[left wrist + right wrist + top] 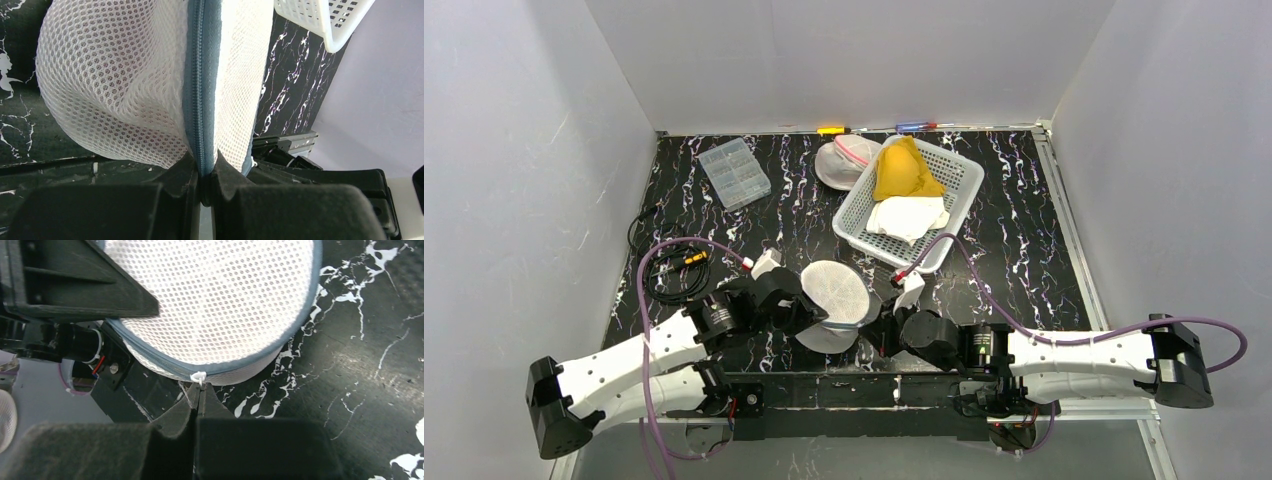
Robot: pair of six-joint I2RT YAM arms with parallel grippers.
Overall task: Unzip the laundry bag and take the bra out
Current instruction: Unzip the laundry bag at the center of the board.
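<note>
The laundry bag [834, 290] is a round white mesh pouch with a blue-grey zipper [200, 75] running round its edge. It is held up on edge near the front of the table, between the two arms. My left gripper [204, 170] is shut on the zipper band at the bag's [125, 90] rim, coming in from the left [809, 318]. My right gripper [200, 390] is shut on the small white zipper pull [199, 376] at the bag's [215, 300] lower edge. The zipper looks closed where it shows. The bra is hidden.
A white basket [959, 175] at the back right holds a yellow cloth [904, 170] and a white cloth [909, 215]. Another mesh pouch [844, 160] lies beside it. A clear compartment box [734, 172] sits back left, and a black cable coil [669, 265] lies left.
</note>
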